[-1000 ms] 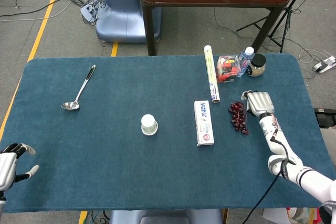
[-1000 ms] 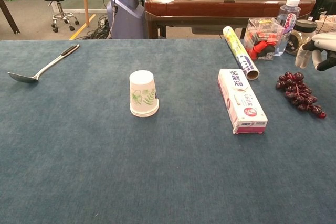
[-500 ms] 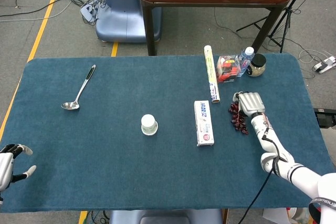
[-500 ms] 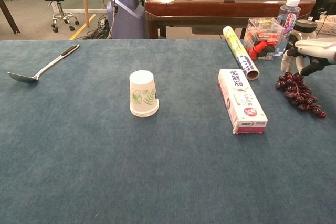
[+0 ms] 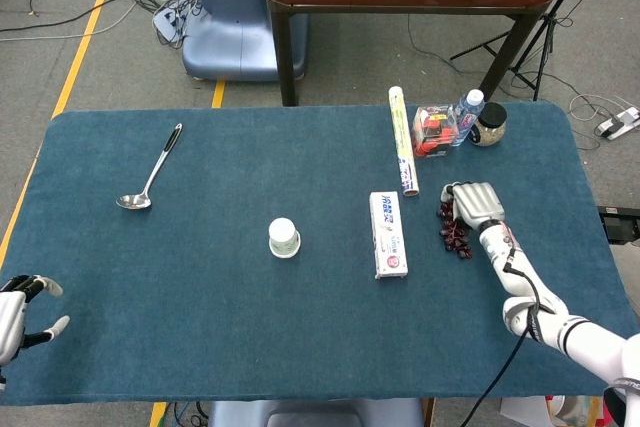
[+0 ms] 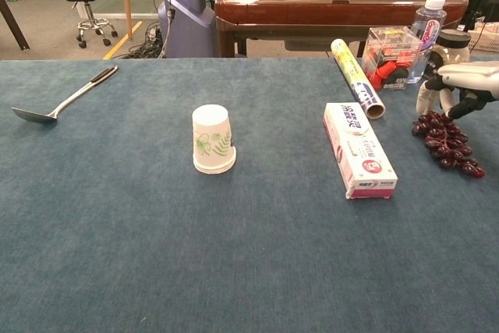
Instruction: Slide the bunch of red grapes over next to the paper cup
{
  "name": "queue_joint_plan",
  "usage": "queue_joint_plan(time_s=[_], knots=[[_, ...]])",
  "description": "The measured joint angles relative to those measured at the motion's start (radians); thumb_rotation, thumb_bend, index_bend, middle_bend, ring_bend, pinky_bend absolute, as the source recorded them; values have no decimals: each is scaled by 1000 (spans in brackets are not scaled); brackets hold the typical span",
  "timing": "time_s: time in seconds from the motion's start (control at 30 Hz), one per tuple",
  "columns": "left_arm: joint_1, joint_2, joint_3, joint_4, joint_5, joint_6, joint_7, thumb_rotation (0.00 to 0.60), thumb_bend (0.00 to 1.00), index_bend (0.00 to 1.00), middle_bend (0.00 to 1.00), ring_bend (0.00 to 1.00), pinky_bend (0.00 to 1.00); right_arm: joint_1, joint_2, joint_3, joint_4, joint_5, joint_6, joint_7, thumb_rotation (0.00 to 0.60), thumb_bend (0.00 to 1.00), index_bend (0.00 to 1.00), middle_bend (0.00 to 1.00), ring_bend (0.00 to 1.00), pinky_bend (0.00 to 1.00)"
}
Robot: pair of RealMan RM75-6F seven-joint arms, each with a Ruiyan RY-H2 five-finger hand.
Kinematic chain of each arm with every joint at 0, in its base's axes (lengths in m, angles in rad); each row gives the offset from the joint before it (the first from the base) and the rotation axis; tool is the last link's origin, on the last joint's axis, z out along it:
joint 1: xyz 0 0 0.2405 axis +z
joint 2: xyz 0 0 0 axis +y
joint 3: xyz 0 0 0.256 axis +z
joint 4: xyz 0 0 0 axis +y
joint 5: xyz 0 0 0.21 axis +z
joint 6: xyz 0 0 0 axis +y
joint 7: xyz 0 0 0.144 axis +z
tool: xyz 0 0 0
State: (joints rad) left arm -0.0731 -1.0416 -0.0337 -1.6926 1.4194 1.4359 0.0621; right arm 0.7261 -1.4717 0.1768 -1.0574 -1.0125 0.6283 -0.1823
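Red grapes (image 6: 444, 144) near the counter's right edge sit under my right hand (image 5: 476, 201), fingers spread over them.

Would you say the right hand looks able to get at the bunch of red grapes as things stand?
Probably yes: the right hand already hovers over the far end of the red grapes, fingers pointing down, with nothing between them. The white box lies clear to the side.
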Motion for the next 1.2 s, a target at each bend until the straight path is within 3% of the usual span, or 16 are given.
queue_joint_plan(time_s=[0.4, 1.2], knots=[[-3, -4, 2, -1, -1, -7, 10, 600, 204, 481, 433, 317, 462, -17, 90, -28, -127, 11, -17, 13, 600, 1000, 376, 340, 287, 442], [-6, -6, 6, -6, 3, -11, 27, 600, 204, 481, 433, 317, 462, -49, 331, -123, -499, -29, -13, 19, 600, 1000, 376, 351, 287, 442]])
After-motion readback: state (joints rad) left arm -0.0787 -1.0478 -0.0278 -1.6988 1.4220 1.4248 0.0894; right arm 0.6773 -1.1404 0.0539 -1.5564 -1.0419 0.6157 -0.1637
